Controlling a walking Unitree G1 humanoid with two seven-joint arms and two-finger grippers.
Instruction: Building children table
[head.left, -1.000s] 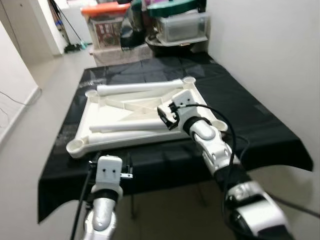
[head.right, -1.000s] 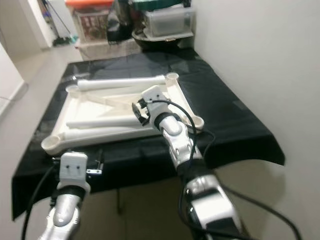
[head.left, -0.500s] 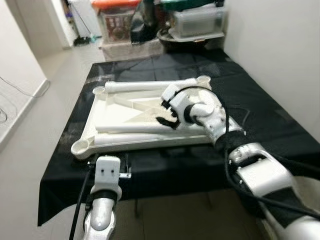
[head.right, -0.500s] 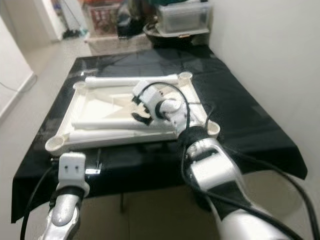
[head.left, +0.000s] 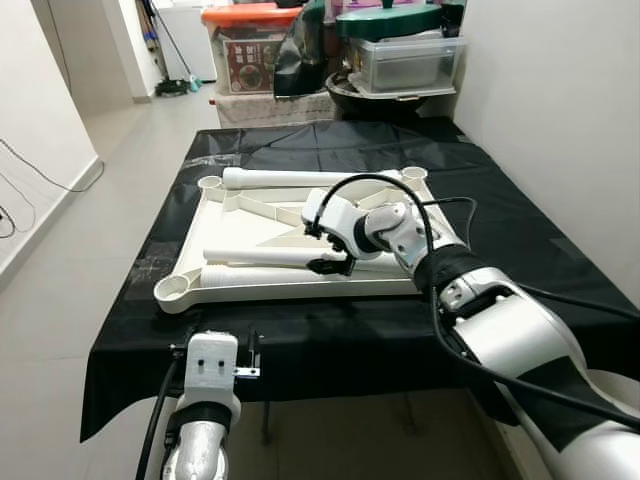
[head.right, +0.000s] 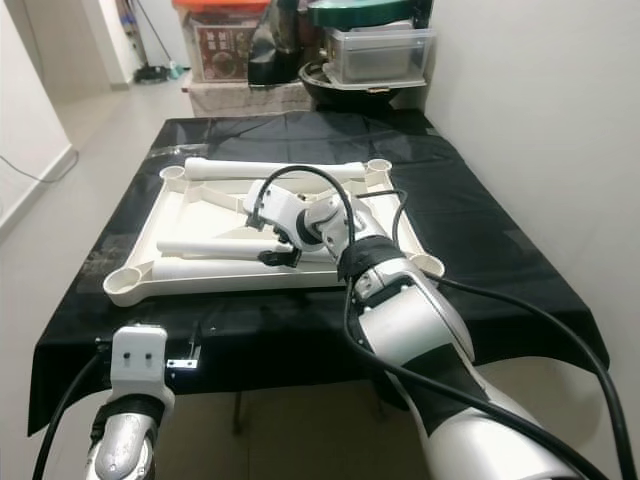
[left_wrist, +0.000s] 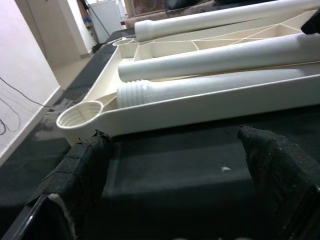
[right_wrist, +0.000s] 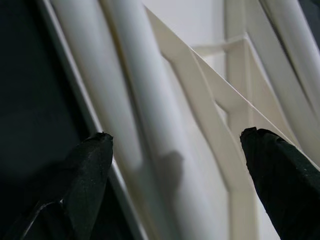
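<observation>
A white children's table top (head.left: 300, 292) lies upside down on a table under a black cloth (head.left: 520, 230). Three white legs lie in it: one along the far rim (head.left: 300, 178), one in the middle (head.left: 255, 257) and one by the near rim (head.left: 260, 277). My right gripper (head.left: 325, 250) is open, its fingertips straddling the middle leg (right_wrist: 135, 100) about halfway along it. My left gripper (left_wrist: 180, 165) is open and low at the table's front edge, facing the near rim and the threaded leg ends (left_wrist: 135, 92).
Round leg sockets sit at the table top's corners, one at the near left (head.left: 172, 290). Plastic storage boxes (head.left: 405, 60) and an orange-lidded box (head.left: 245, 45) stand behind the table. A wall runs along the right. Open floor (head.left: 90, 250) lies to the left.
The camera has shifted. My right gripper has come down lower over the middle leg. The left arm has stayed put.
</observation>
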